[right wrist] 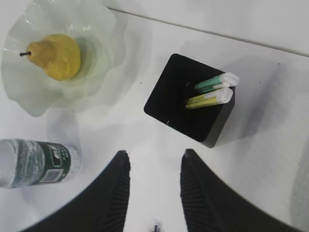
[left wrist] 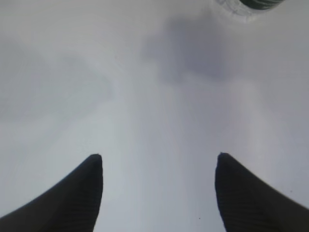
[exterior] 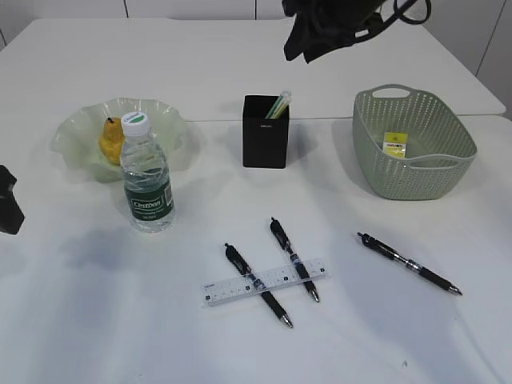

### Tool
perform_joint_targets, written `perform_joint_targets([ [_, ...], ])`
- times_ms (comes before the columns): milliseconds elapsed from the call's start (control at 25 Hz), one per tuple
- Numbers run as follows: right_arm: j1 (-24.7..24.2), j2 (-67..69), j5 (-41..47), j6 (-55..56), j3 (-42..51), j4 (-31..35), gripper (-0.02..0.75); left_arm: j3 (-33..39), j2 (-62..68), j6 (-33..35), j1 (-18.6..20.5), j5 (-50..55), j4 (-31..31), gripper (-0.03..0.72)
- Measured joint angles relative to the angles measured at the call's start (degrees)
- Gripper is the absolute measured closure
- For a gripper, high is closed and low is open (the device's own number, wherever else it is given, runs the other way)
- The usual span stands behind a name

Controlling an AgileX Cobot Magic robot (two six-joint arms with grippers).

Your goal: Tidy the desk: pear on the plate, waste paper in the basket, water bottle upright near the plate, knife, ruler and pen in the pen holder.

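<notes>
While right pincer [right wrist: 154, 186] hovers unclenched, empty, above pen holder [exterior: 266, 132], pens [exterior: 258, 285] and ruler [exterior: 264, 282] lie toward front counter edge, long axes crossing; left pincer [left wrist: 159, 193] released, empty.

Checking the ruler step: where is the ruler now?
In the exterior view, the ruler lies flat on the table's front centre, under two crossed pens, before the pen holder.

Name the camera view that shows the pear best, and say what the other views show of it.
The right wrist view: the pear lies fully visible from above, stem included, on the plate. In the exterior view the water bottle hides part of it. The left wrist view shows no pear, only bare table and the bottle's base at the top edge.
</notes>
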Motion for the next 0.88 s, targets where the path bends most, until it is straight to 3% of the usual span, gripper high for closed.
perform_joint_targets([
  [360,0.0,-6.3,0.1,7.0,2.0,-0.3,0.472,0.0,0.0,0.0,0.0,1.5,0.0,0.178],
  [680,0.2,-17.8,0.1,5.7,22.7,-4.4,0.471,0.0,0.0,0.0,0.0,3.0,0.0,0.178],
  [880,3.5,-24.6,0.1,1.4,36.7,-11.1,0.472,0.0,0.0,0.0,0.0,3.0,0.0,0.178],
])
